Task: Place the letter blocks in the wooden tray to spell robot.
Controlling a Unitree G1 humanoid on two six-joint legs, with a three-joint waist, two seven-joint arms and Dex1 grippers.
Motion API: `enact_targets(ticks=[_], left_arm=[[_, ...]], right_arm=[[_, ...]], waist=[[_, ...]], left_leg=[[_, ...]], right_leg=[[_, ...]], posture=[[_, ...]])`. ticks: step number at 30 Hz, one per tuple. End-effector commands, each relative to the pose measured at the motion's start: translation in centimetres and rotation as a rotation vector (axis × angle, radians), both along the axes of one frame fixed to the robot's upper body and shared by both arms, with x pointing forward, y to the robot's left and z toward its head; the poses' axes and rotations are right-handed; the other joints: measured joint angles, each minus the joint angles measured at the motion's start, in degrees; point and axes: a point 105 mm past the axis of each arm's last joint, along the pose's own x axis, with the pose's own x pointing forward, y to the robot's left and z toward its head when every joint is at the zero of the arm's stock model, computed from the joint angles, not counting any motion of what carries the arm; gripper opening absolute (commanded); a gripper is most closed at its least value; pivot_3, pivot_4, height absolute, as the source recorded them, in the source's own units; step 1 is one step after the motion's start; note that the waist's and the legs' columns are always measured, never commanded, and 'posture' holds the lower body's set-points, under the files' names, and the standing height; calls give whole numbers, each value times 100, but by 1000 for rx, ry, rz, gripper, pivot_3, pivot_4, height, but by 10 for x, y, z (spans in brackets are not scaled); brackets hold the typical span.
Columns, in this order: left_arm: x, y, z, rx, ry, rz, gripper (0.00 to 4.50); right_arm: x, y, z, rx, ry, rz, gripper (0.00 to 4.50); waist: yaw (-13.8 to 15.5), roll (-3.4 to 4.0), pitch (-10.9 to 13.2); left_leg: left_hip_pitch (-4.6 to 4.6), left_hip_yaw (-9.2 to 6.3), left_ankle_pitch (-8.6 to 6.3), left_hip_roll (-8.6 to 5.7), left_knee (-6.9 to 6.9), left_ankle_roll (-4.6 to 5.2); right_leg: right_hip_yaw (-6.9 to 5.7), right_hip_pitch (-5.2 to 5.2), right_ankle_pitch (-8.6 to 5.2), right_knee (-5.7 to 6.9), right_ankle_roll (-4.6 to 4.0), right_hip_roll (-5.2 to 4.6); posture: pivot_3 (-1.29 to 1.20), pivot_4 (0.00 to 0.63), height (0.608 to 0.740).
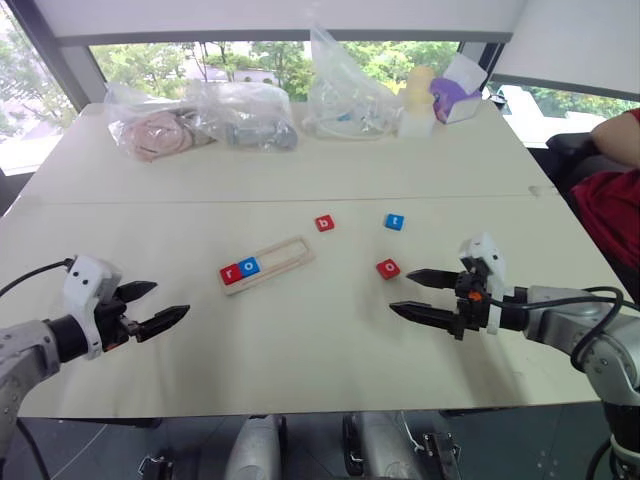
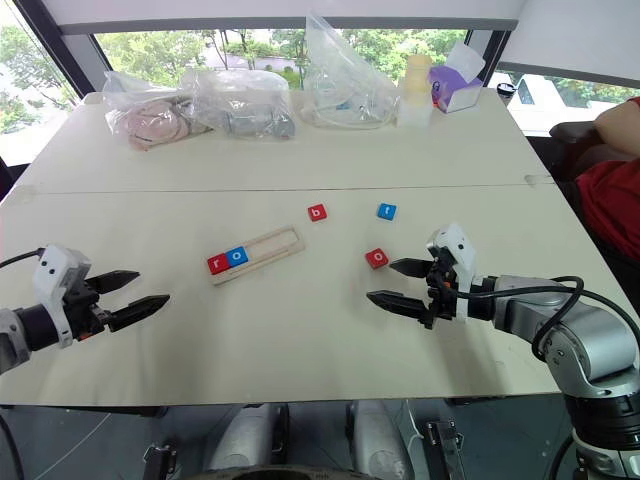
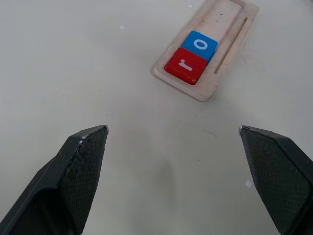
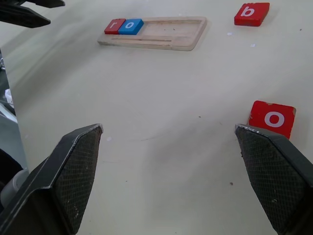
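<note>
Right gripper [image 1: 418, 293] jaws spread wide, empty, hovering over the table [image 1: 300, 340]; red "o" block [image 1: 388, 268] just beside its fingertips. Left gripper [image 1: 160, 306] also wide, empty, well apart from the wooden tray [image 1: 285, 252]. Five square tiles total: three red, two blue, white lowercase letters. Red "r" [image 1: 231, 273] and blue "o" [image 1: 249, 266] sit touching at the flat pale tray's left end. Red "b" [image 1: 324, 223] and blue "t" [image 1: 394, 221] lie loose beyond it.

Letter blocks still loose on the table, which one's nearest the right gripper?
The red o block, just beyond the right gripper; the red b and blue t lie farther off.
</note>
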Motion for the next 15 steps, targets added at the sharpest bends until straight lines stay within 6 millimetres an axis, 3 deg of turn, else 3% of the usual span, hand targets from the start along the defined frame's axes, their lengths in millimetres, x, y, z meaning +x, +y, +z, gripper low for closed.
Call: enact_targets(ticks=[1,8,15], left_arm=[[8,4,13,71,-48,-56,4500],[44,-12,3,194,-34,-267,4500],[84,-40,-21,202,-51,-375,4500]], right_arm=[[-1,9,12,12,-29,55,4473],[-22,72,26,86,-58,246,4473],[-24,93,8,50,-64,236,4473]], waist=[[0,1,0],[5,2,-2],[11,-5,-3]], left_leg=[[0,0,0,0,0,0],[-10,4,0,0,-2,0],[-27,20,0,-7,3,0]], right_leg=[[0,-1,0,0,0,0],[0,-16,4,2,-7,12],[0,-30,21,3,25,9]], posture=[[0,150,740],[0,150,740],[0,150,740]])
